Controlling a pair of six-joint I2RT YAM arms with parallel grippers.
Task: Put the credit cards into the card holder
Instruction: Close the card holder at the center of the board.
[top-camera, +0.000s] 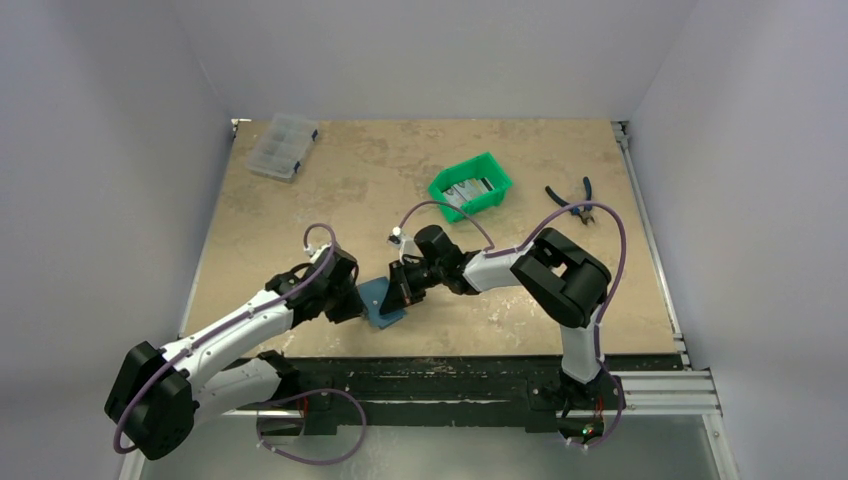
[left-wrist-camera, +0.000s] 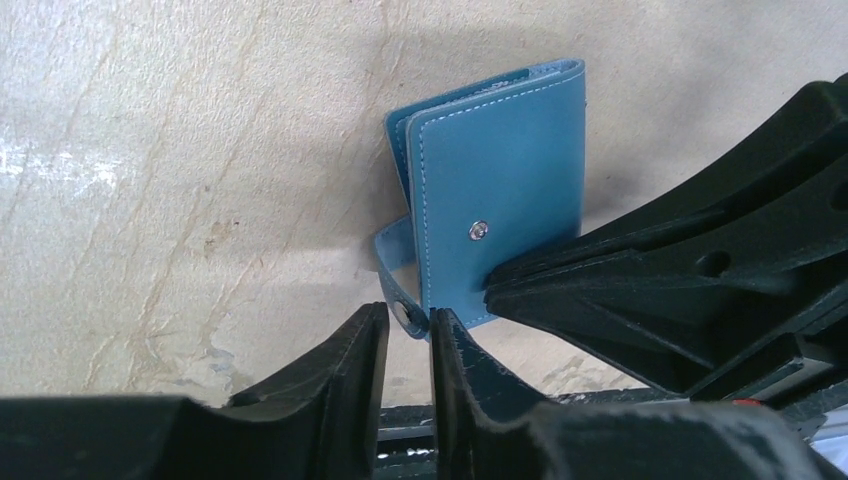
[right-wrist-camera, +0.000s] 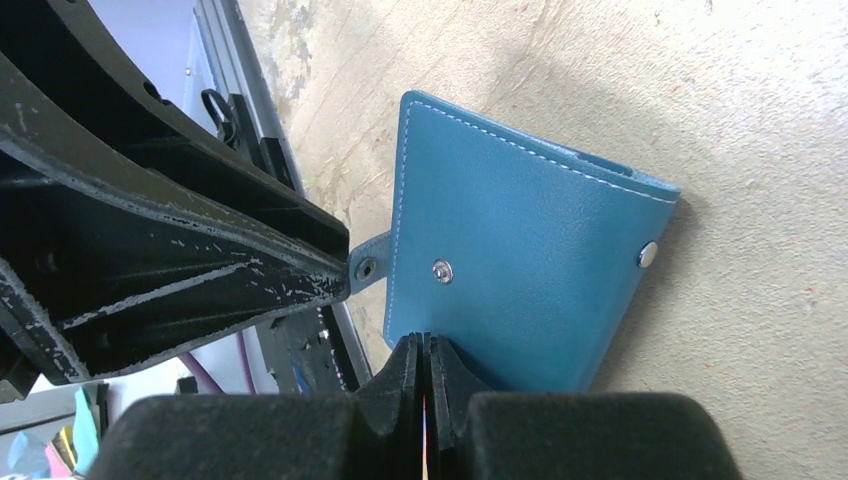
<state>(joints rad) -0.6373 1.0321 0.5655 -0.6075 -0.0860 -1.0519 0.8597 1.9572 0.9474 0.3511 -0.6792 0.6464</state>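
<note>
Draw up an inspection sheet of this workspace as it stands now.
Surface: tan table, mottled, with a few things on it.
Job's things: card holder folded, its strap unsnapped, between both grippers near the table's front edge; credit cards lying in the green bin.
Clutter: clear compartment box at the far left corner; pliers right of the bin.
Grippers: right gripper shut against the card holder's front face; left gripper jaws a narrow gap apart around the strap's end, grip not confirmable.
Cables: purple cables loop off both arms.
Surroundings: white walls; metal rails at right and near edges.
</note>
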